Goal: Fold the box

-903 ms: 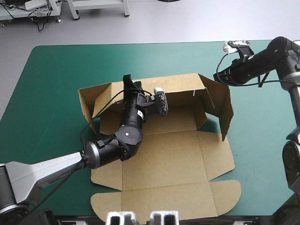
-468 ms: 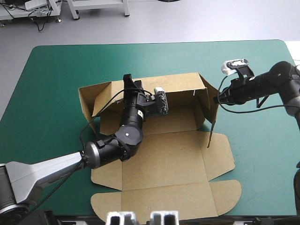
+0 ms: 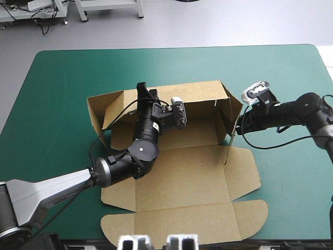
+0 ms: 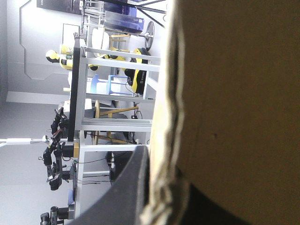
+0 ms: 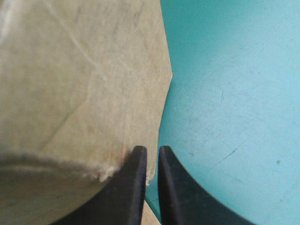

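We fold up the brown cardboard box in the middle of the teal-green table cover.
Our right gripper is nearest the standing right side wall, which runs front to back just beside its slightly parted fingers (nothing between them). Our left gripper pinches the back wall.

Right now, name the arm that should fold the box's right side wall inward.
Right. The right gripper is all but shut just beside the edge of that side wall, which stands upright. The left gripper is across the box, clamped on the back wall.
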Controlling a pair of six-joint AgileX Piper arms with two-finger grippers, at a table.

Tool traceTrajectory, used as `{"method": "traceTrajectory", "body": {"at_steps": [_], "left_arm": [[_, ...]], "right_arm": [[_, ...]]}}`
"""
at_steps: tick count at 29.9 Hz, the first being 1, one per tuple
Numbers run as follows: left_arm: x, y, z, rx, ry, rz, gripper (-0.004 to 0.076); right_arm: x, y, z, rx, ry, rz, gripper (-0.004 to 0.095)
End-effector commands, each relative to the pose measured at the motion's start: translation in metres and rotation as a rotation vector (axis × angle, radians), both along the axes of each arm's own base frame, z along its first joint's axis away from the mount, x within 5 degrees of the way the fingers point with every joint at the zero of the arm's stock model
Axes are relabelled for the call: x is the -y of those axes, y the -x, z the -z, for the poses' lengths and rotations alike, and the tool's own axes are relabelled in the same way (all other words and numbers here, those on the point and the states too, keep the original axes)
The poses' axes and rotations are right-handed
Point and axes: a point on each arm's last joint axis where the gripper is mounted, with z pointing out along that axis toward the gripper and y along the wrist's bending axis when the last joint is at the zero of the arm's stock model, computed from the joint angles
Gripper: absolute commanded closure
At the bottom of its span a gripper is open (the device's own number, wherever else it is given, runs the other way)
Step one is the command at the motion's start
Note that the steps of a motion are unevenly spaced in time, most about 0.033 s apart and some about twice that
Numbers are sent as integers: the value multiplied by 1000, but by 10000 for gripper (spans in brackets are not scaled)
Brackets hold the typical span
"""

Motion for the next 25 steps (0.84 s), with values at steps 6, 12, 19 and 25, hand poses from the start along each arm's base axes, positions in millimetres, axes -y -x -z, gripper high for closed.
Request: {"method": "traceTrajectory", "body": {"at_steps": [6, 12, 19, 25], "left_arm": [[-4, 4, -26, 99, 23, -4, 734], [-4, 4, -26, 99, 23, -4, 734], [-4, 4, -26, 99, 23, -4, 734], [-4, 4, -25, 98, 24, 0, 734]], "right_arm": [[-3, 11, -17, 31, -3, -95, 465], [-7, 13, -19, 47, -30, -159, 462], [-14, 5, -31, 211, -119, -164, 462], [-12, 0, -30, 251, -110, -119, 452]]}}
